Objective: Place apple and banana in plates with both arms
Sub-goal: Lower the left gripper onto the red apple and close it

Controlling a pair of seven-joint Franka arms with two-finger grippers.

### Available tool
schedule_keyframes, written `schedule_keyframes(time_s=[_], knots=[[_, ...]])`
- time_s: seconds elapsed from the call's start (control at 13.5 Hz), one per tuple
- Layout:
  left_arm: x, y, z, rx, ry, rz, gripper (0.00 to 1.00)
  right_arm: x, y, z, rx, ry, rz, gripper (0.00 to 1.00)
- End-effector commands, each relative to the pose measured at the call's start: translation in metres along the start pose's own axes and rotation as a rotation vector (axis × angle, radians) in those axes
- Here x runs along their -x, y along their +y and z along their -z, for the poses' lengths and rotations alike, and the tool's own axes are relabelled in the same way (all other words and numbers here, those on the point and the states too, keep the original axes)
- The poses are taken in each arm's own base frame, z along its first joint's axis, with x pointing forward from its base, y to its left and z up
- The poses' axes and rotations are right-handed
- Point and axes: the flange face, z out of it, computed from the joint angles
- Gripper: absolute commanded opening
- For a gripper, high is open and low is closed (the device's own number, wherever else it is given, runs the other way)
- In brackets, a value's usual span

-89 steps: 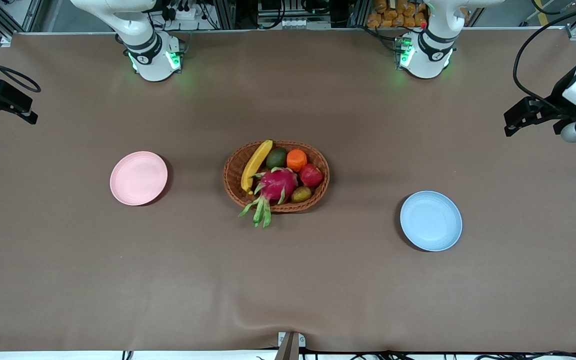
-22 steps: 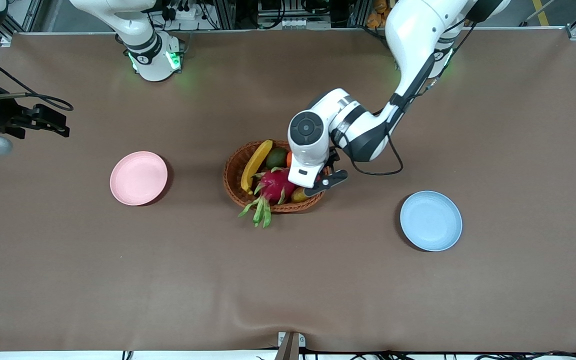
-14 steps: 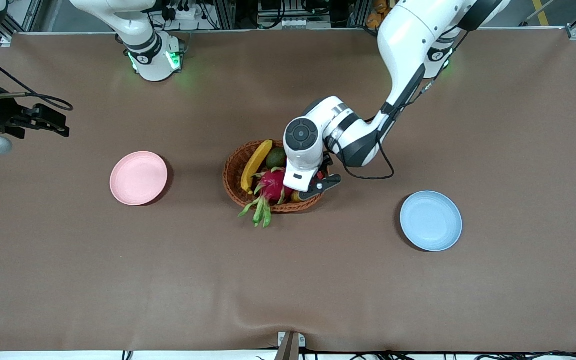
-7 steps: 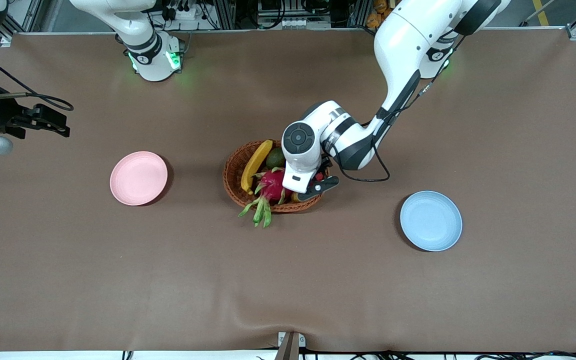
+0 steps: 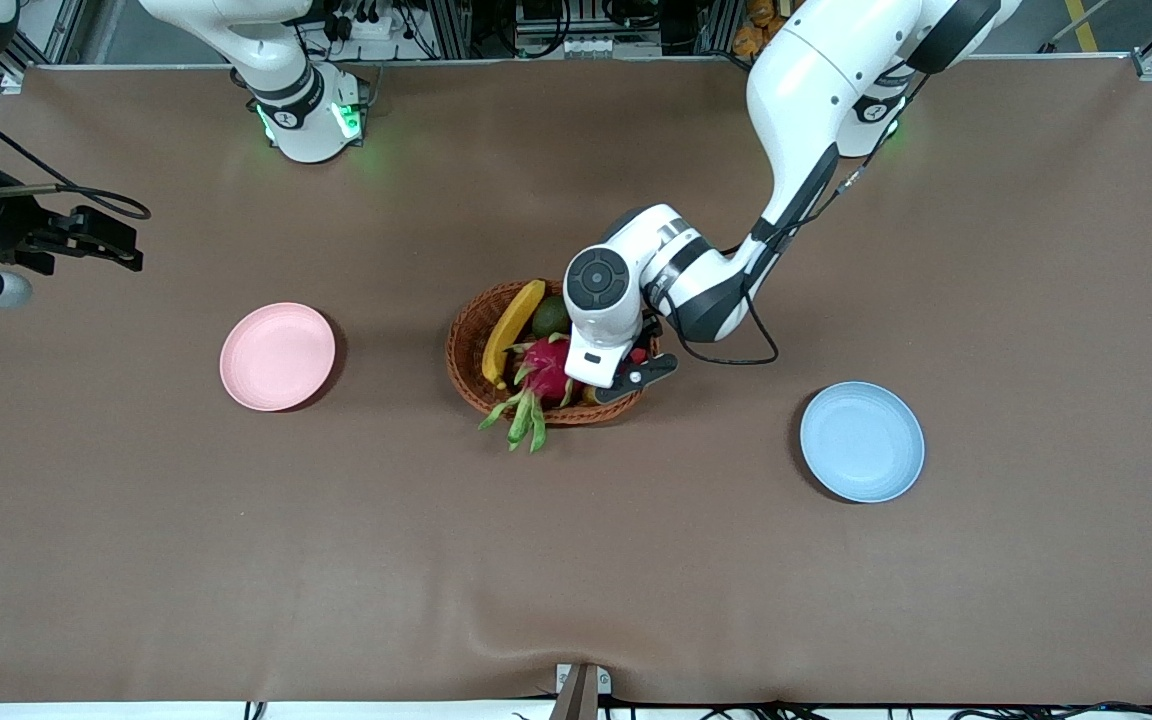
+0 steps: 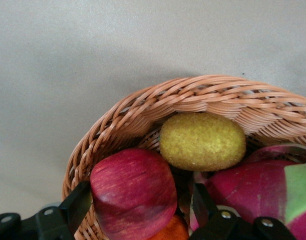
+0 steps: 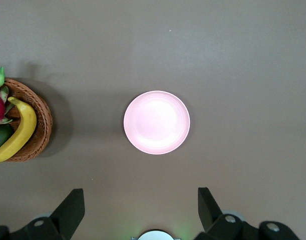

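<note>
brown table (image 5: 576,560); apple (image 6: 133,192) between left end effector's (image 6: 137,202) parted, unclamped fingers (image 6: 76,204)

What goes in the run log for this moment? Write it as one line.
left gripper: in basket, fingers astride apple | right gripper: open, waiting above table | banana: in basket | plates: empty

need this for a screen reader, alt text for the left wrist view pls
A red apple sits between the two black fingers of the left end effector, inside a wicker basket. Beside it lie a fuzzy yellow-brown fruit and a pink dragon fruit.
</note>
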Motion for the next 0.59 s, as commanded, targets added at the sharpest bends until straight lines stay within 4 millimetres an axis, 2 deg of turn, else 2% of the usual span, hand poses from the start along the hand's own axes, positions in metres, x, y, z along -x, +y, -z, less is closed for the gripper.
schedule_keyframes(time_s=[0.0, 0.52], knots=[[0.001, 0.005, -0.002, -0.006, 0.032, 0.008, 0.9, 0.0, -0.003, 0.001, -0.006, -0.007, -0.007, 1.0], [0.0, 0.0, 0.009, -0.029, 0.031, 0.013, 0.9, 0.0, -0.003, 0.0, -0.006, -0.008, -0.007, 1.0]])
